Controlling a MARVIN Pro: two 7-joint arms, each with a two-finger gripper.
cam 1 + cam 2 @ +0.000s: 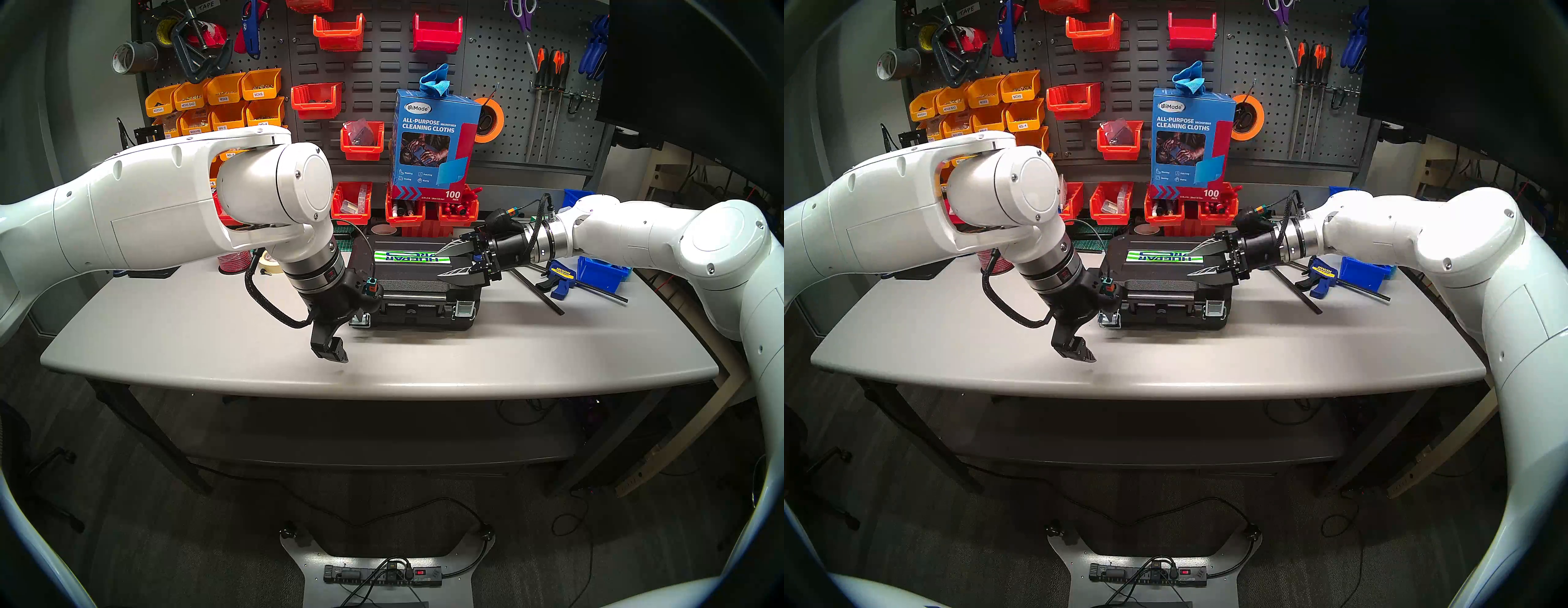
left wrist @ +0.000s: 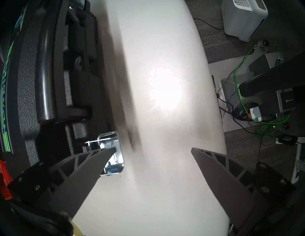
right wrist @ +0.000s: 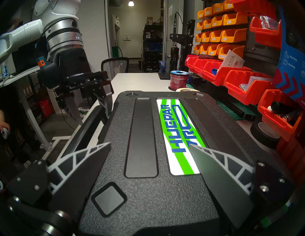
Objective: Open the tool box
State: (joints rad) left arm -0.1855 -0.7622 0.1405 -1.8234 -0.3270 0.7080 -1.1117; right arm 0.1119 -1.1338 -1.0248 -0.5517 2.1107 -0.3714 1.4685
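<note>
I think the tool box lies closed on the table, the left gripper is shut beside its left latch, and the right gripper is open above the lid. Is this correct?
Not quite: the left gripper is open, its fingers wide apart in the left wrist view. The rest holds: closed tool box, left latch, right gripper open above the lid.

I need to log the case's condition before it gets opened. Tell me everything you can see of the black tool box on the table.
The black textured hard-plastic tool box lies flat on the grey table, lid shut, its green, white and blue striped label facing up. Its black handle and two silver metal latches face the table's front edge; the left-hand latch looks flipped open. The right tool hovers open over the lid; the open left tool is beside the left-hand latch.
</note>
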